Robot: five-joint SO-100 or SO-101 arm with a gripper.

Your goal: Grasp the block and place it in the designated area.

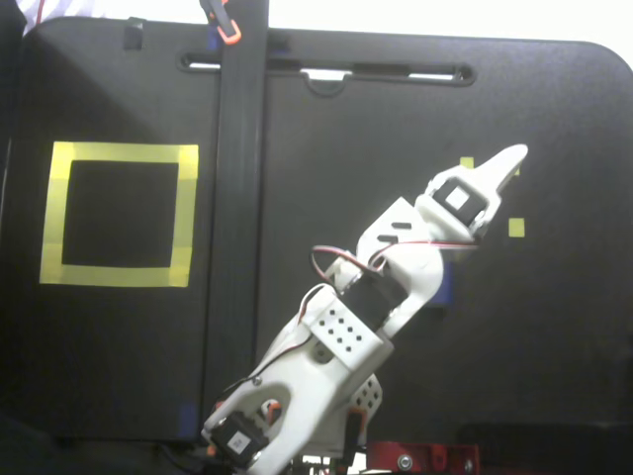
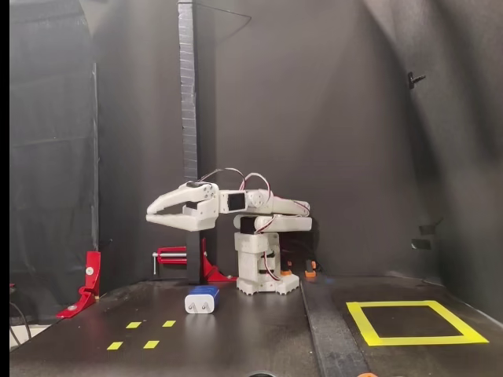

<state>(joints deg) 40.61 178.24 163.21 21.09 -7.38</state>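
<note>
The block stands on the black table in front of the arm's base, blue on top with a pale front face. Seen from above, the arm covers nearly all of it; only a blue sliver of the block shows. My gripper hangs level, well above the block and a little to its left, fingers slightly open with nothing between them. From above, the gripper points toward the small yellow squares. The designated area lies at the far left, and the same designated area lies at the right in the front view.
Small yellow squares mark the table in front of the block. A tall black post rises beside the arm's base, and its bar splits the table between arm and tape square. Red clamps sit at the left.
</note>
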